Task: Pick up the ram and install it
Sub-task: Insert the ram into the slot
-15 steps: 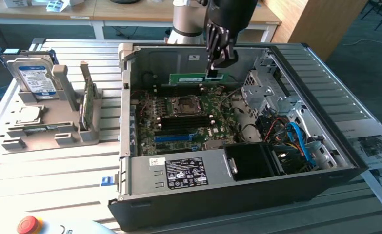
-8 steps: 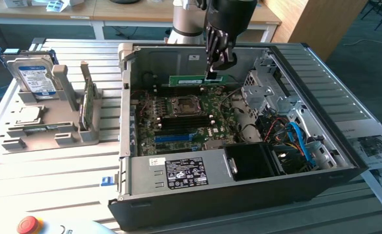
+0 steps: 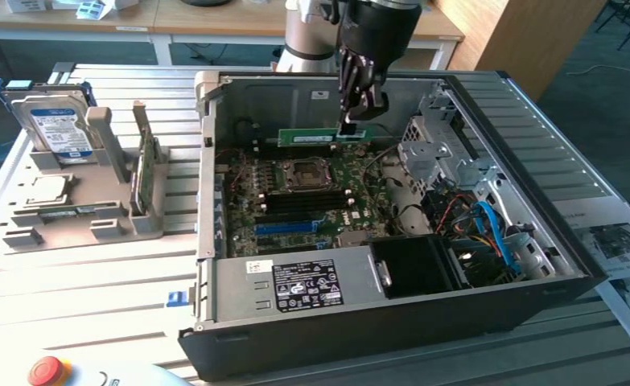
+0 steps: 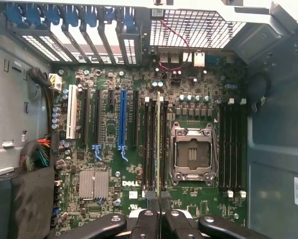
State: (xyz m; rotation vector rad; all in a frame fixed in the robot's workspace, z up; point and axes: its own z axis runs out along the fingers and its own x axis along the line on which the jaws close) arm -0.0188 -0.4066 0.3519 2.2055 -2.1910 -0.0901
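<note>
The ram (image 3: pixel 309 137), one thin green stick, hangs level inside the one open computer case (image 3: pixel 401 322). The gripper (image 3: pixel 350 126) is clamped on its end toward the exterior view's right. The stick sits above the motherboard (image 3: pixel 342 189), apart from it and near the case's back wall.

In the wrist view it shows edge-on between two black fingers (image 4: pixel 150 211), in line with the dark slots (image 4: pixel 149 149) just beside the single processor socket (image 4: pixel 193 154). A second group of slots (image 4: pixel 231 144) lies on the socket's other side.

Case walls ring the board, and the space above it is open. Outside the case, toward the exterior view's left, one hard drive (image 3: pixel 57 129) and one green card (image 3: pixel 141 165) stand in a grey holder (image 3: pixel 79 223).
</note>
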